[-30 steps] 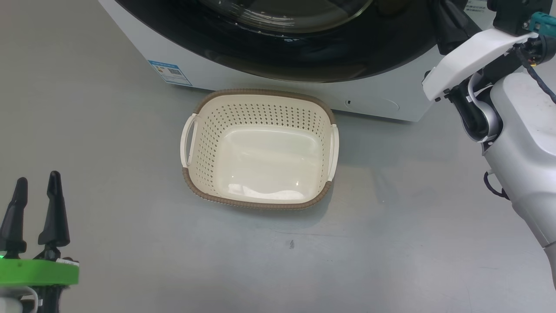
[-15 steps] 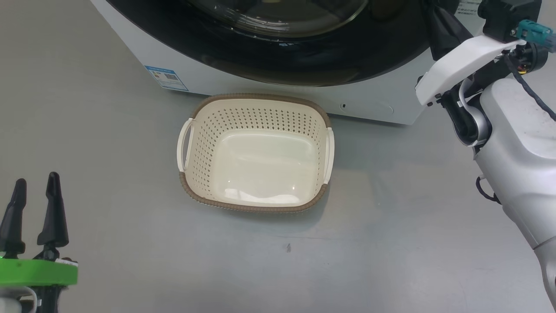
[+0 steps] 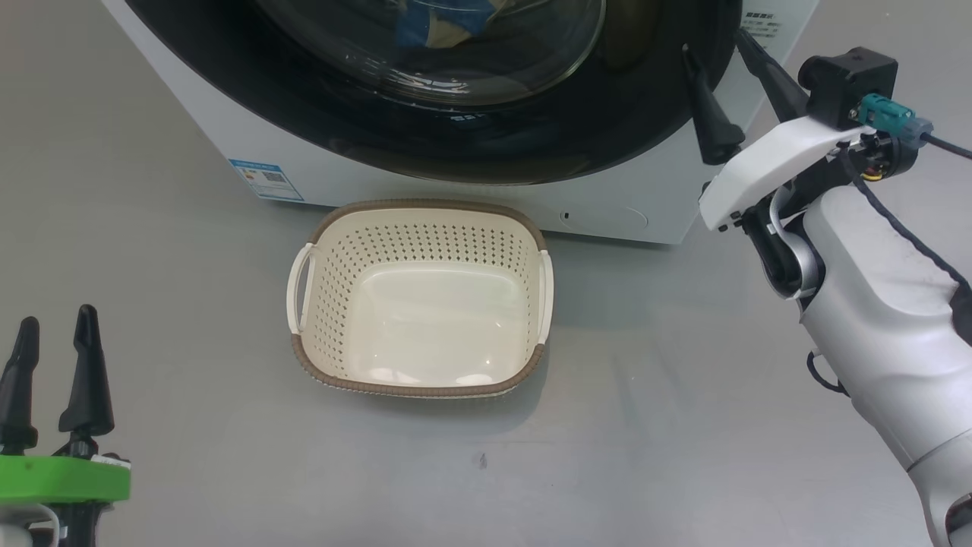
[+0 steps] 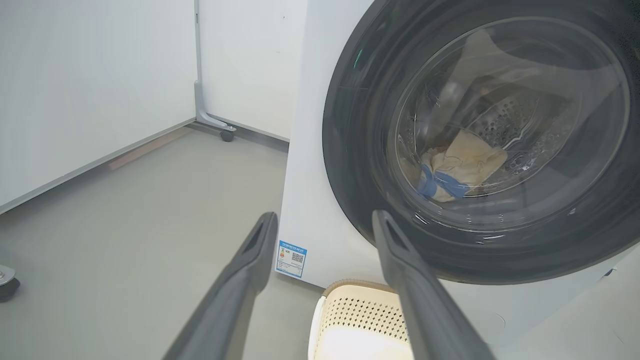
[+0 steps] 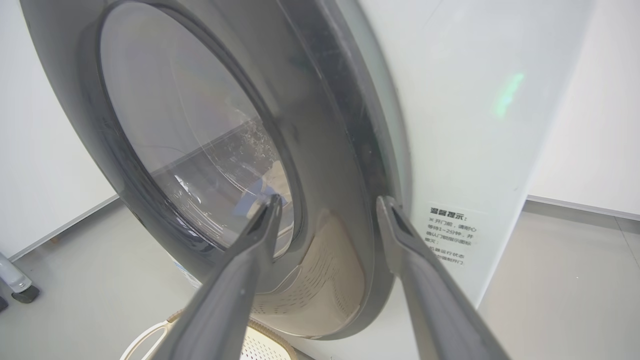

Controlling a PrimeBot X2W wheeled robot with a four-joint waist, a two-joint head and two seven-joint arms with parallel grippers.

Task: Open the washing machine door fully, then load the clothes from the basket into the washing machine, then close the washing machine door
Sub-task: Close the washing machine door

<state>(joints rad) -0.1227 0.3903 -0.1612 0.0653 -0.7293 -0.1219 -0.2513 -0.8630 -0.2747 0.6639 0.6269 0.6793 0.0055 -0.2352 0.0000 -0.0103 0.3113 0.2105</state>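
The white washing machine (image 3: 364,190) stands at the top of the head view. Its black-rimmed door (image 3: 531,144) lies against its front. Behind the glass, pale yellow clothes (image 4: 465,160) with a blue band lie in the steel drum. On the floor before the machine sits the cream basket (image 3: 425,243), with nothing in it. My right gripper (image 3: 740,83) is open at the door's right rim (image 5: 340,125), and in the right wrist view its fingers (image 5: 240,270) frame that rim. My left gripper (image 3: 53,327) hangs open at the lower left, far from the basket, holding nothing.
A blue label sticker (image 4: 291,257) marks the machine's lower left corner. Grey floor (image 3: 645,425) spreads around the basket. White wall panels (image 4: 100,75) and a caster foot (image 4: 227,135) stand to the machine's left. A printed notice (image 5: 452,235) is on the machine's right side.
The head camera has tilted up, so more of the door and the clothes behind the glass show. The right gripper's fingers have come into the picture. The left gripper has stayed put.
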